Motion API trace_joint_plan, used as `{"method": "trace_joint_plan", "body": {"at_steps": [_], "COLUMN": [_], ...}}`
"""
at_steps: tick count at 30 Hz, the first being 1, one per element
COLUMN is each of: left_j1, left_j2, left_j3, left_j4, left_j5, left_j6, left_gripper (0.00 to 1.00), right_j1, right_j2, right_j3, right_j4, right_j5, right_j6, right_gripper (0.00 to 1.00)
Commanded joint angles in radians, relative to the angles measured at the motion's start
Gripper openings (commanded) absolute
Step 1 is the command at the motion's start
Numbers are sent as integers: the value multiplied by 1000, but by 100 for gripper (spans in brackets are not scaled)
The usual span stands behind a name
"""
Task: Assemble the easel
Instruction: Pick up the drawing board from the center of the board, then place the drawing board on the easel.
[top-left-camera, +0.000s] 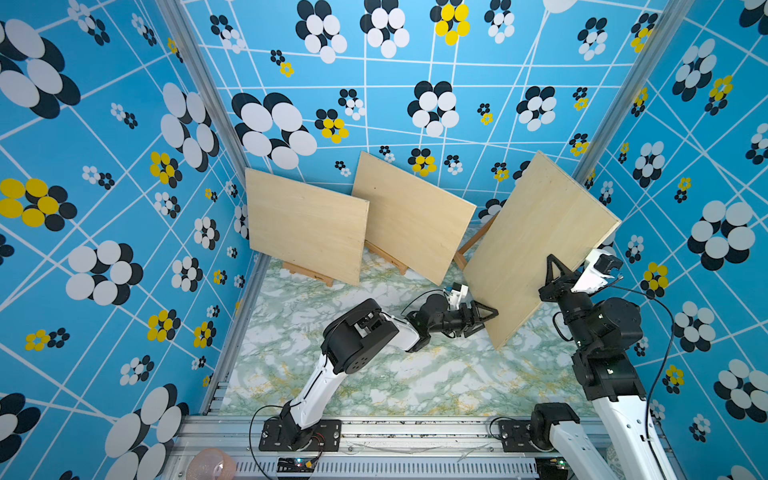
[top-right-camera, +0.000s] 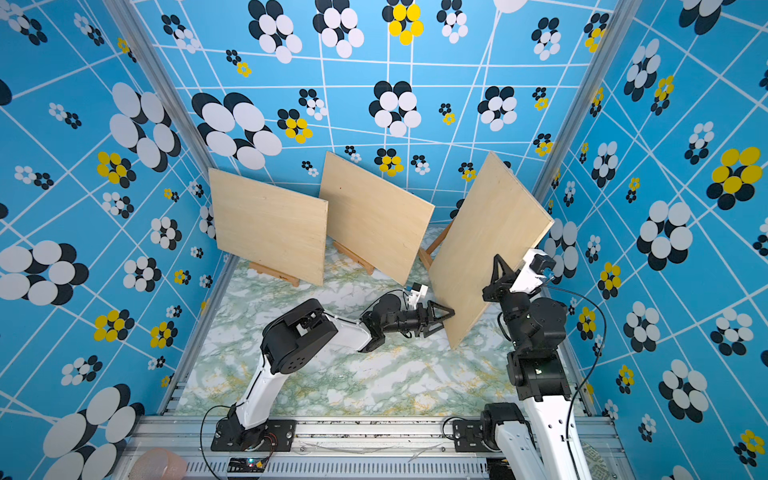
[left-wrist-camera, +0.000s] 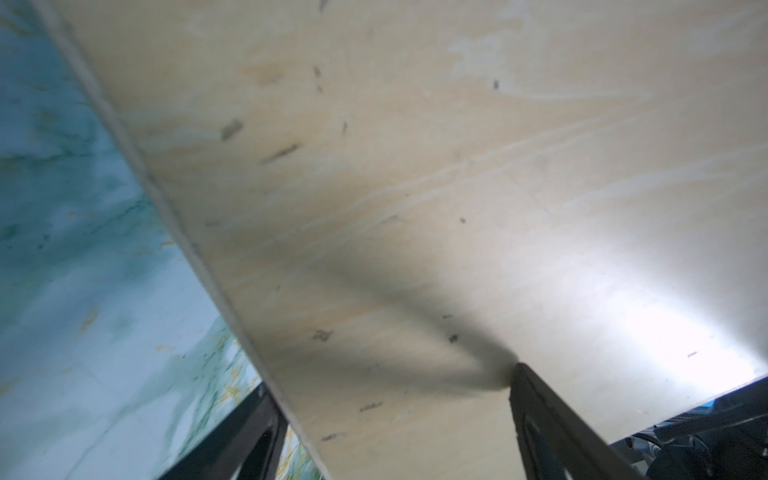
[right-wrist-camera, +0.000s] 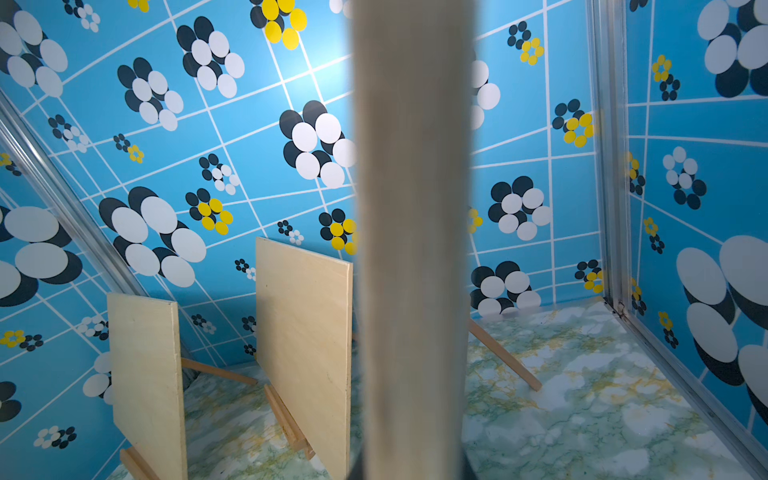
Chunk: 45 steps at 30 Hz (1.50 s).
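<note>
Right fingers gripped a tilted board at the right of the counter

The right fingers (top-left-camera: 552, 268) were clamped on the board's (top-left-camera: 536, 232) right edge. The left fingers (top-left-camera: 492, 311) stood wide apart astride its near-left edge, not pinching it. The board hung tilted over the counter (top-left-camera: 374, 374), just in front of an easel (right-wrist-camera: 505, 356) at far right. Another board (top-left-camera: 307, 226) at far left and a third board (top-left-camera: 411, 216) at far centre each sat on an easel.
</note>
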Motion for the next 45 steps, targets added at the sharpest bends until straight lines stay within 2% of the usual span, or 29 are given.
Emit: {"method": "trace_joint_plan", "body": {"at_steps": [1,13,18,33,45], "left_j1": [19,67,87,107,126], "left_j2": [-82,-8,29,139,165], "left_j3": [80,200,272,387,389], "left_j4": [89,51,17,-1,-1], "left_j5": [5,36,56,71,85], "left_j6": [41,27,20,-9,-27], "left_gripper": [83,83,83,82,83], "right_j1": [-23,-130,-144,-151,-155], "right_j2": [4,167,251,366,414], "right_j3": [67,109,129,168,189], "right_j4": [191,340,402,400,356], "right_j5": [-117,-251,-280,-339,-372], "right_j6": [119,161,170,73,-50], "right_gripper": [0,0,0,0,0]}}
